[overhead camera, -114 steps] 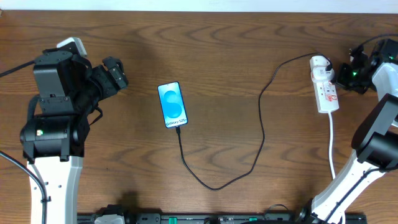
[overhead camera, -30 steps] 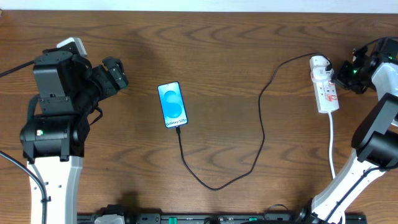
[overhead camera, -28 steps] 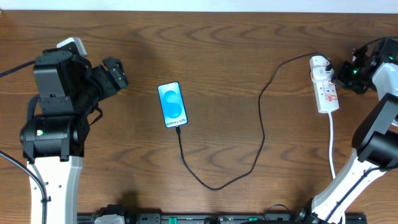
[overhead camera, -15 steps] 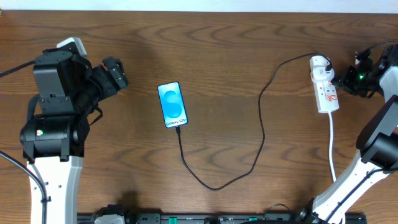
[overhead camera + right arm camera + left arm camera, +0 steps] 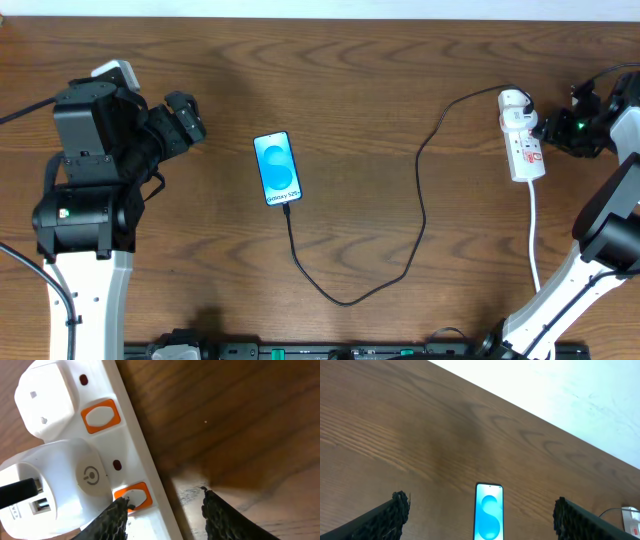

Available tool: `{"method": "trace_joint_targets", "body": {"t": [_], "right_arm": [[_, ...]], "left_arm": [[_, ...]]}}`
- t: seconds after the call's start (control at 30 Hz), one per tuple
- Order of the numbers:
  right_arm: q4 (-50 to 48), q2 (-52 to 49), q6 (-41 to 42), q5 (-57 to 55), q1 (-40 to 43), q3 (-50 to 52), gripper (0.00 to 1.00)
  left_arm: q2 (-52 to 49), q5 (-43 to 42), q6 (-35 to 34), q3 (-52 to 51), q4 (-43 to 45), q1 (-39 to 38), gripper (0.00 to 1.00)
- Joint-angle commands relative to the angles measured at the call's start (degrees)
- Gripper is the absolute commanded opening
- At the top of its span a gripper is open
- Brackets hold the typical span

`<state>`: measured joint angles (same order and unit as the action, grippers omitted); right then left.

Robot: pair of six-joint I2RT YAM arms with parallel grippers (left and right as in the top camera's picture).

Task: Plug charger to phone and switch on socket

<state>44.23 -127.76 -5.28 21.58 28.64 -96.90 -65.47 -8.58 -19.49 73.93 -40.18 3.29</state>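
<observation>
Two arms, phone cabled, right gripper at the power strip

Far left: left gripper (image 5: 188,120) hangs over the table (image 5: 380,60), well apart from everything. Its fingers (image 5: 390,516) are spread wide with nothing between them.

Centre-left: phone (image 5: 277,168) lies flat on the wood, blue screen up. The cable (image 5: 421,215) tip sits in the phone's lower edge. From there the line runs toward the near edge, loops, then climbs rightward to a white plug (image 5: 513,101) at the far end of the power strip (image 5: 524,150).

Right: the strip lies flat near the table's right side, its thick white cord (image 5: 533,235) trailing toward the near edge.

Far right: right gripper (image 5: 552,128) sits just beside the strip's right flank, fingers parted and gripping nothing. In the wrist view, one fingertip (image 5: 116,516) overlaps an orange switch (image 5: 134,498); whether it touches cannot be told.
</observation>
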Motion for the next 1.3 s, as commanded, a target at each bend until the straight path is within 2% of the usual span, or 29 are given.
{"method": "trace_joint_targets", "body": {"t": [0.0, 0.13, 0.23, 0.43, 1.27], "right_arm": [[0.17, 2.05, -0.76, 0.96, -2.75, 0.26, 0.49], [0.11, 2.05, 0.13, -1.29, -3.76, 0.26, 0.50], [-0.09, 2.05, 3.89, -4.96, -4.11, 0.26, 0.50], [-0.50, 2.05, 8.22, -5.16, -4.11, 0.26, 0.50], [2.89, 2.05, 10.91, -7.04, -7.87, 0.28, 0.50]], "left_arm": [[-0.11, 1.18, 0.17, -0.11, -0.11, 0.28, 0.94], [-0.11, 1.18, 0.17, -0.11, -0.11, 0.28, 0.93], [-0.11, 1.18, 0.17, -0.11, -0.11, 0.28, 0.93], [-0.11, 1.18, 0.17, -0.11, -0.11, 0.28, 0.93], [-0.11, 1.18, 0.17, -0.11, -0.11, 0.28, 0.93]]}}
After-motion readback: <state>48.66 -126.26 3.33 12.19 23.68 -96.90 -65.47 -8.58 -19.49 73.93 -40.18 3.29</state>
